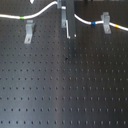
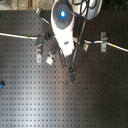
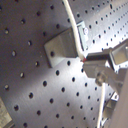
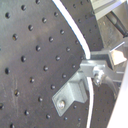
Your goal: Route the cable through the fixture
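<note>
- In the first wrist view our pincer (image 3: pixel 92 64) has its fingers closed on the cable (image 3: pixel 79 42), with almost no gap between them; the white cord goes in at the tips and comes out again below them.
- In the second wrist view we see the same: the pincer (image 4: pixel 94 70) is pinched on the cable (image 4: pixel 75 30), which runs away over the dark plate in a long curve.
- Just beside the fingertips stands a grey metal bracket (image 3: pixel 64 46), screwed to the plate; in the first wrist view the cable passes along its upper edge, but we cannot tell if it sits inside a slot.
- In the first exterior view the pincer (image 1: pixel 70 34) is held upright above the bench (image 1: pixel 64 90), a black board with rows of small holes.
- The cable (image 1: pixel 45 12) lies across the far part of the board in the first exterior view, with a green band (image 1: pixel 22 18) toward the first exterior view's left, and a blue band (image 1: pixel 92 23) and a yellow band (image 1: pixel 115 26) toward the first exterior view's right.
- Two more brackets stand on the board: a left clip (image 1: pixel 29 31) near the green band and a right clip (image 1: pixel 106 21) between the blue and yellow bands.
- In the second exterior view the white arm (image 2: pixel 64 25) covers the middle of the board, and the cable (image 2: pixel 15 35) comes out on both sides of it.
</note>
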Robot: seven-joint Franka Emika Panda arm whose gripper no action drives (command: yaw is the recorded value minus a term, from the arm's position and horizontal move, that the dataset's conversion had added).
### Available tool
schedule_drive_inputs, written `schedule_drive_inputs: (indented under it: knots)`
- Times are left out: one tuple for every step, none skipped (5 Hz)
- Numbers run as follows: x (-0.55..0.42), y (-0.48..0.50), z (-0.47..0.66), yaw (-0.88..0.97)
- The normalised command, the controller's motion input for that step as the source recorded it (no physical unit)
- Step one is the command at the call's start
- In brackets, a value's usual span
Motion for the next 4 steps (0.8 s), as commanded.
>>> schedule_drive_inputs:
  knots:
    - [-0.117, 0.116, 0.35, 0.0]
    - [-0.171, 0.15, 0.31, 0.06]
    - [-0.139, 0.137, 0.38, 0.08]
    - [-0.098, 0.127, 0.46, 0.12]
